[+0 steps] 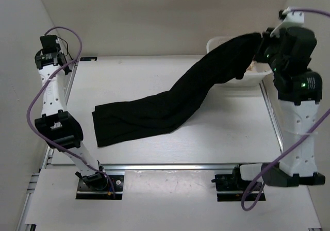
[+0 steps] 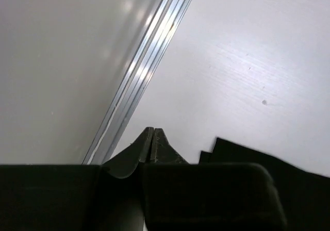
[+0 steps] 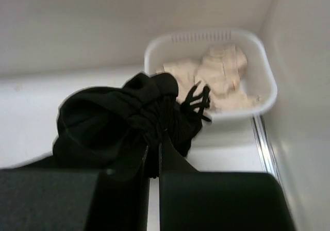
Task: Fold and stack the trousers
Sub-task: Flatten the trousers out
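The black trousers (image 1: pixel 170 104) stretch diagonally across the table. Their leg ends lie flat at the front left, and the waist end is lifted at the back right. My right gripper (image 1: pixel 260 45) is shut on the bunched waist with its drawstring (image 3: pixel 113 117), and the right wrist view shows fabric pinched between the fingertips (image 3: pixel 153 138) above the basket's near rim. My left gripper (image 2: pixel 152 130) is shut with nothing in it, hovering near the table's left rail. A corner of the trousers (image 2: pixel 289 174) lies to its right, apart from it. In the top view this left gripper (image 1: pixel 51 61) sits at the back left.
A white basket (image 3: pixel 206 35) with a beige cloth (image 3: pixel 221 71) in it stands at the back right corner, beside the wall. Metal rails (image 2: pixel 139 81) run along the table's left and right edges. White walls close in the back and both sides.
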You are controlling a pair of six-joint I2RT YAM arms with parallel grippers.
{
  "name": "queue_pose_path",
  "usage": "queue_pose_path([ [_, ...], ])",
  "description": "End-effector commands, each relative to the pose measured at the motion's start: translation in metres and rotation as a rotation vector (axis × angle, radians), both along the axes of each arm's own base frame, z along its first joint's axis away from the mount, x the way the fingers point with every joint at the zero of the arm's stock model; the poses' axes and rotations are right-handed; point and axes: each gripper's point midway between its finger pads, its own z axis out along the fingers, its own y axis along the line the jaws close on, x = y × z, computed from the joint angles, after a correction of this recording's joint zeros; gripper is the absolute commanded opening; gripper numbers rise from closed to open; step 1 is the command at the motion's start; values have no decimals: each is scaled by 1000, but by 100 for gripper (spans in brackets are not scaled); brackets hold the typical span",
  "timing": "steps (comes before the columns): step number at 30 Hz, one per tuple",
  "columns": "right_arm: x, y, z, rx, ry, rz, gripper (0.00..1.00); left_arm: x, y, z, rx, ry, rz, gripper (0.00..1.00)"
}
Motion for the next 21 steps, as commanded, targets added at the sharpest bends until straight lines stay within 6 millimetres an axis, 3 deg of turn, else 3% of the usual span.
queue_pose_path([
  [1,-11,-10,-65,-46,131,-33,0,-50,-16,-56,-70,204,-4,14],
  [2,-25,-13,-72,-36,130,-45,0,-58,-24,-69,-102,234,-22,14],
  [3,-30,-10,-93,-13,174,-41,0,-68,-33,-75,-134,243,-44,14],
  [4,-33,-8,-139,-7,280,-37,0,-81,-53,-102,-178,314,-87,14],
  [6,-52,-7,-172,47,368,-65,0,-90,-81,-123,-184,380,-155,36],
  [8,-67,-7,-212,72,453,-87,0,-102,-99,-146,-191,447,-198,50],
  [9,-68,-3,-220,94,460,-72,0,-100,-108,-150,-196,446,-224,58],
  [11,-71,3,-230,133,465,-60,0,-102,-124,-165,-195,491,-268,59],
  [14,-72,4,-234,143,476,-66,0,-109,-131,-180,-198,532,-285,59],
  [18,-73,3,-235,142,485,-67,0,-139,-135,-199,-224,607,-284,54],
  [19,-74,3,-239,140,494,-68,0,-158,-136,-211,-235,658,-280,54],
  [21,-75,3,-243,139,505,-69,0,-172,-135,-218,-216,672,-279,54],
])
